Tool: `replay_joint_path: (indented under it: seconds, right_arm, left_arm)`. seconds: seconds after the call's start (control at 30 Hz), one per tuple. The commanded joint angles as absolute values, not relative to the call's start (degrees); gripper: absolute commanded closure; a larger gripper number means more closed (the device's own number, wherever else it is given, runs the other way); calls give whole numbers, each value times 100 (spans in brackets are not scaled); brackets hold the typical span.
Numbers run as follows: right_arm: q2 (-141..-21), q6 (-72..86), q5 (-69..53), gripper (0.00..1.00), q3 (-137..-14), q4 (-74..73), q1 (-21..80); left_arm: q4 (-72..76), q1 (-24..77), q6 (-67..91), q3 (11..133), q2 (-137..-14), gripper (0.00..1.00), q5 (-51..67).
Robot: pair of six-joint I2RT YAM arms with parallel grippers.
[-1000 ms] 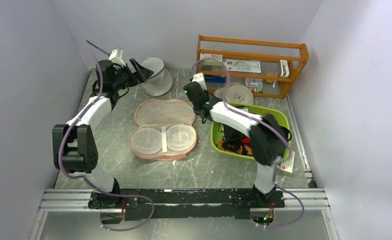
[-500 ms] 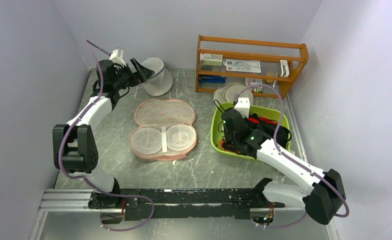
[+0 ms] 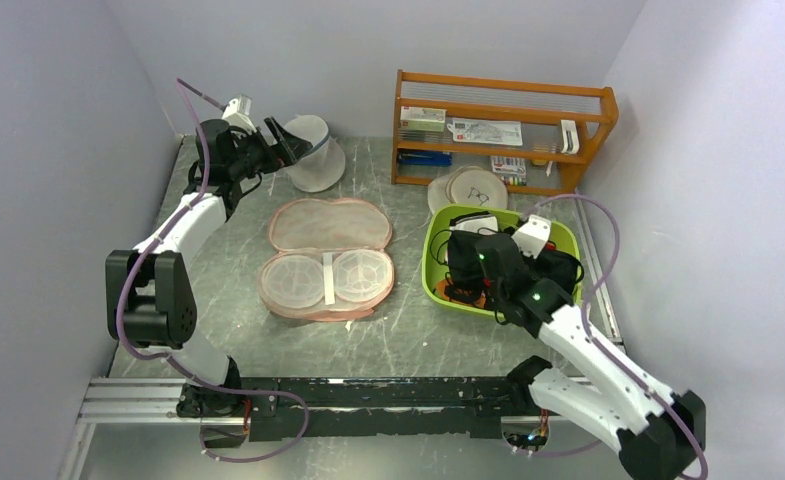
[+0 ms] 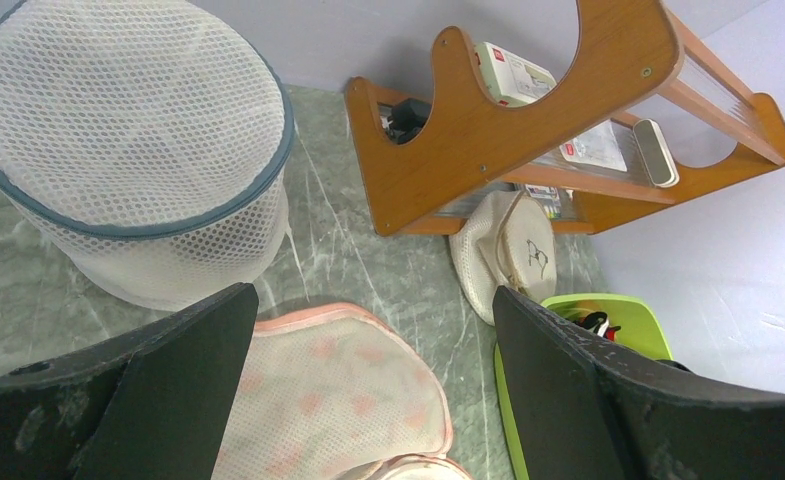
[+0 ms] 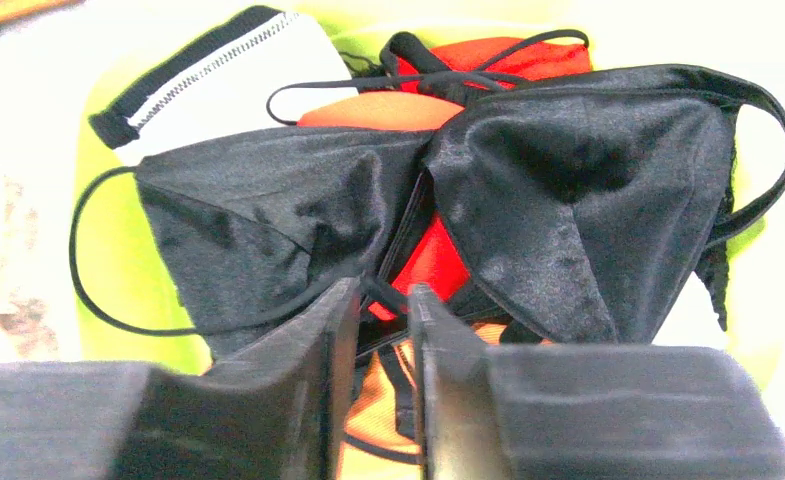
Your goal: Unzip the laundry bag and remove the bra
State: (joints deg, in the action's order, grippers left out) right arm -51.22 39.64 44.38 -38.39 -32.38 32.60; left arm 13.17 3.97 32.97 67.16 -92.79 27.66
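Laundry bag [image 3: 326, 262] unzipped, we see | bra [image 5: 568, 190] in green bin [image 3: 430, 270], bag's 3 o'clock | right gripper [image 5: 383, 300] narrowly parted above it | left gripper [image 4: 370, 300] wide, empty

A grey-green marbled table [image 3: 408, 330] fills the frame. At its centre the laundry bag [image 3: 326, 258] lies opened flat, both halves spread. A white cylindrical mesh bag [image 3: 315, 160] stands upper left, an orange wooden rack [image 3: 503, 130] upper right. Round white pouches [image 3: 473, 187] lie at the rack's foot, a green tub [image 3: 430, 270] just below them.
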Motion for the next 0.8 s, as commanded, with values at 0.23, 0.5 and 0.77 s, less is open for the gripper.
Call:
replay_joint_path:
  seconds: [0.23,0.5,0.77]
  right_arm:
    - [-4074,2567,3422,33,-4008,-2054,3235]
    - [-5899,1556,1039,25,-4224,-130,3234]
    - [-8558,524,467,24,-5853,440,3784]
  left_arm:
    - [1340,453,3179,6909,-9051,0,2756]
    - [1423,451,3181,6912,-8980,0,2896]
    - [1269,448,3052,6984,-9106,0,2819]
